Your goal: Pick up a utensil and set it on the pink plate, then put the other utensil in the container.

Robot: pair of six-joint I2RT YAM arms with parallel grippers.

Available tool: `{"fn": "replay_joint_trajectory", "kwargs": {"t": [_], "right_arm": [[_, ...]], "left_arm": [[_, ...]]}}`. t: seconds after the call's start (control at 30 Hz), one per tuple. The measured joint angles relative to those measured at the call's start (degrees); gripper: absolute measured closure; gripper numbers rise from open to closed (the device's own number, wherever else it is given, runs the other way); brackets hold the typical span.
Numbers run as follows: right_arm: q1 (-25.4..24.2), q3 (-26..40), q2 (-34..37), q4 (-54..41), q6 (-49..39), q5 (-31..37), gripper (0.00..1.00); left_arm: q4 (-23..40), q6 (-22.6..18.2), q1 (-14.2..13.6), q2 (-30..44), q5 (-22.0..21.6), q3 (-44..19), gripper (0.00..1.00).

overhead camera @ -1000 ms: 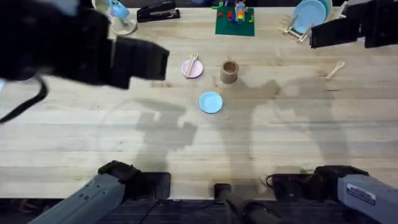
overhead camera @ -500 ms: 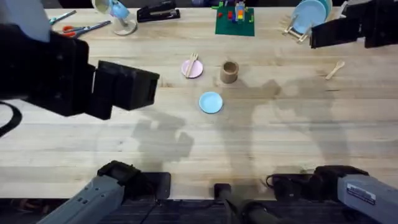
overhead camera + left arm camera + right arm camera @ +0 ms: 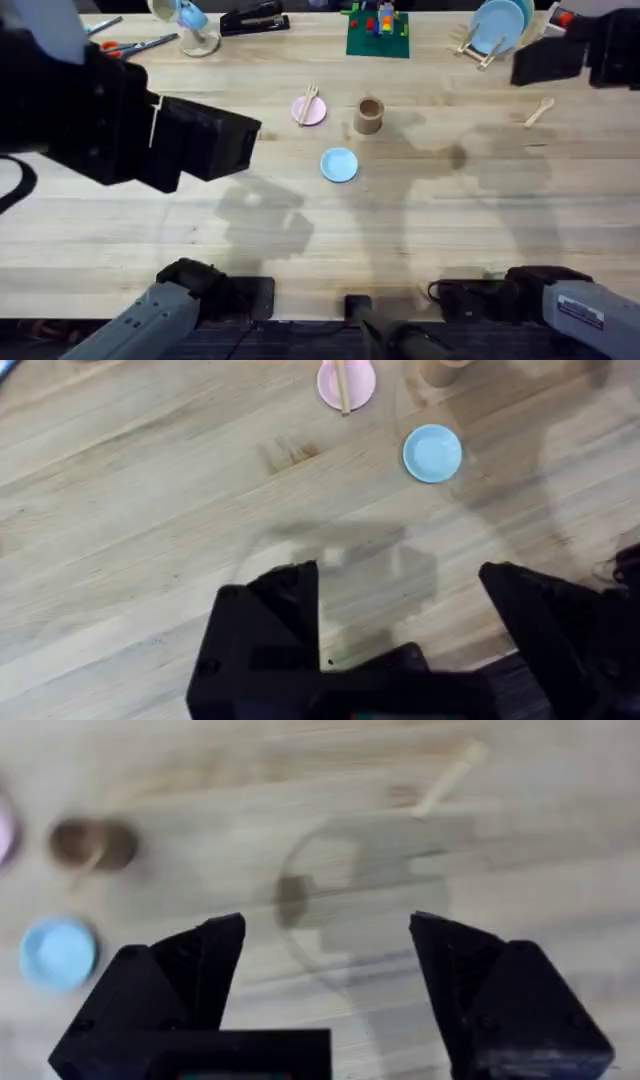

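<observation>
Fork [image 3: 308, 101] across pink plate [image 3: 309, 112], spoon [image 3: 446, 778] apart on bare table [image 3: 450, 220]

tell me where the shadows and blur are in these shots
Overhead: the left arm looms large, dark and soft-edged, and grey arm shadows fall across the table near the light blue plate. Right wrist: the brown cup and wooden spoon look smeared; a shadow lies between its open fingers.
</observation>
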State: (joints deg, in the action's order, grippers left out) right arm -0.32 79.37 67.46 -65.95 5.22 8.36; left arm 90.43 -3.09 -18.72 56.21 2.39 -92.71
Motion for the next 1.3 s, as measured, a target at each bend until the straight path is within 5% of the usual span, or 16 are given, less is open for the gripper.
{"fn": "replay_joint_trajectory", "kwargs": {"t": [0.27,0.63,1.03,1.3], "right_arm": [[-6.77,0.20,2.08,-2.74,14.86,8.49,0.009],[-17.70,0.20,14.58,3.48,17.31,6.77,0.007],[-22.06,0.20,29.80,13.29,17.53,2.64,0.008],[-22.25,0.20,33.37,22.96,17.74,2.19,0.008]], "left_arm": [[0.00,-0.20,0.00,0.00,0.02,0.00,0.026],[0.00,-0.20,0.00,0.00,0.02,0.00,0.026],[0.00,-0.22,0.00,0.00,0.01,0.00,0.026],[0.02,-0.22,0.00,0.00,0.02,0.00,0.026]]}}
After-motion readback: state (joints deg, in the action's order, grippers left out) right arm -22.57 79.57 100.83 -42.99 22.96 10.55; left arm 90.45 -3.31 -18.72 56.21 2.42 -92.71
